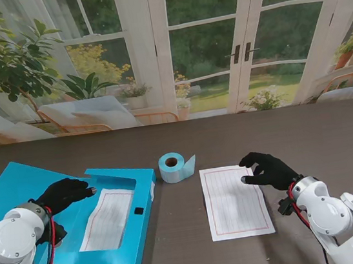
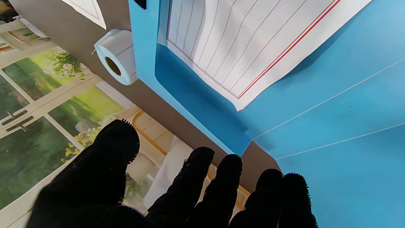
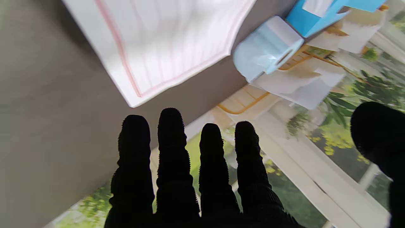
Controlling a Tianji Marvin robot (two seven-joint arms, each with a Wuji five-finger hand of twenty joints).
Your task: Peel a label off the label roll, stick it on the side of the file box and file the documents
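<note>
One lined sheet (image 1: 108, 218) already lies in the open file box (image 1: 124, 253); a second sheet (image 1: 234, 200) waits on the worktop (image 1: 320, 132), and the label roll (image 1: 176, 166) sits between them — a label already stuck on the box's side. Left hand (image 1: 63, 194) and right hand (image 1: 269, 170) hover with fingers spread, empty — room all round.

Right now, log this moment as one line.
left hand open over file box | right hand open over loose sheet | label roll on the worktop
</note>
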